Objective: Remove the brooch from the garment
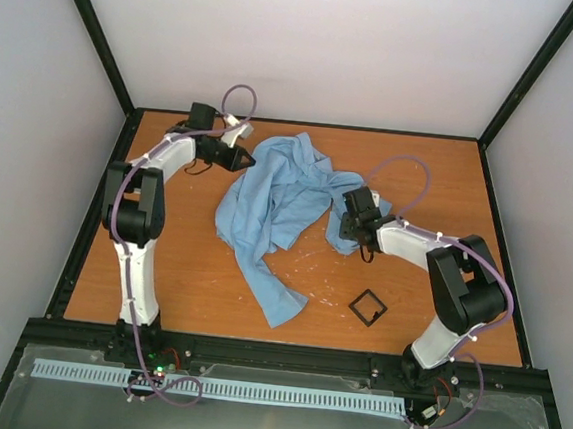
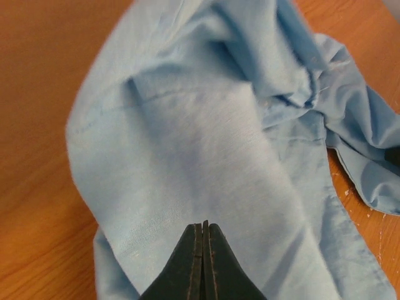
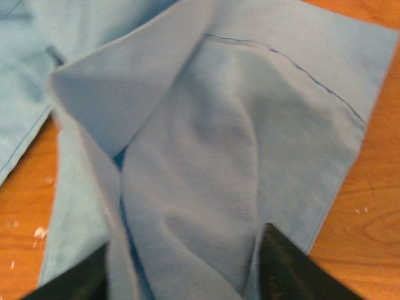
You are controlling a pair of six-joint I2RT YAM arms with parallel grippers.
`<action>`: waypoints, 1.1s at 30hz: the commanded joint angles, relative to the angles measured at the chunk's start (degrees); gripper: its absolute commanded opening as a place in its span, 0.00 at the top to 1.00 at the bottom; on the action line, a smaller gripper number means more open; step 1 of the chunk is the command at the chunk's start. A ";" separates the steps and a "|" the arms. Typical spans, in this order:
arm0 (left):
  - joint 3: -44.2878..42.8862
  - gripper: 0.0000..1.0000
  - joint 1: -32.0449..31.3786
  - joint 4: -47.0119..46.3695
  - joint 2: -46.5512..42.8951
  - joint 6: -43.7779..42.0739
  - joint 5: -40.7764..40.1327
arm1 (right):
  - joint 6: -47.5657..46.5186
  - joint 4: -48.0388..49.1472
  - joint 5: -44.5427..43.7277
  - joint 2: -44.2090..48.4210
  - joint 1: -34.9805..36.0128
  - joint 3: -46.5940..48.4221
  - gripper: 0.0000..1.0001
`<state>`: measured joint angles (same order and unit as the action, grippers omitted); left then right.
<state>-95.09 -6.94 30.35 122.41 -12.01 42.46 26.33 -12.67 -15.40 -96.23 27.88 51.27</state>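
The light blue garment (image 1: 278,199) lies crumpled in the middle of the table. It fills the left wrist view (image 2: 206,144) and the right wrist view (image 3: 206,150). The brooch does not show in any view. My left gripper (image 1: 239,157) is at the garment's upper left edge. Its jaws (image 2: 204,226) are pressed together with nothing between them, just above the cloth. My right gripper (image 1: 349,220) is at the garment's right edge. Its jaws (image 3: 187,275) stand wide apart on either side of a raised fold of the cloth.
A small black hollow square frame (image 1: 367,307) lies on the wooden table (image 1: 191,276) to the front right, near the right arm. Black rails edge the table, with white walls behind. White specks mark the wood near the garment.
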 commanded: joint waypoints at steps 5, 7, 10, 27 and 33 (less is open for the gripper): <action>0.37 0.67 -0.09 1.19 -11.20 -2.65 -5.85 | -0.19 -0.51 0.06 3.14 -3.22 0.37 0.75; 1.19 0.05 -0.09 0.81 -9.75 -1.94 -5.90 | -0.23 -0.44 0.18 3.65 -3.21 0.33 0.75; -0.81 0.00 -0.03 0.16 -5.13 -0.12 -7.01 | -0.13 -0.47 0.26 3.85 -3.24 0.07 0.76; -16.36 0.43 0.79 1.91 11.42 5.92 6.34 | 0.55 0.71 1.86 4.52 -3.18 -0.92 0.96; -16.54 0.50 0.79 2.79 12.34 6.34 9.38 | 0.06 0.24 1.17 5.77 -3.30 -0.09 0.97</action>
<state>-109.47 -6.44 31.99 133.80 -6.76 48.16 26.37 -12.69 -13.45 -92.88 24.73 50.96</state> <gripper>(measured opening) 0.508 0.032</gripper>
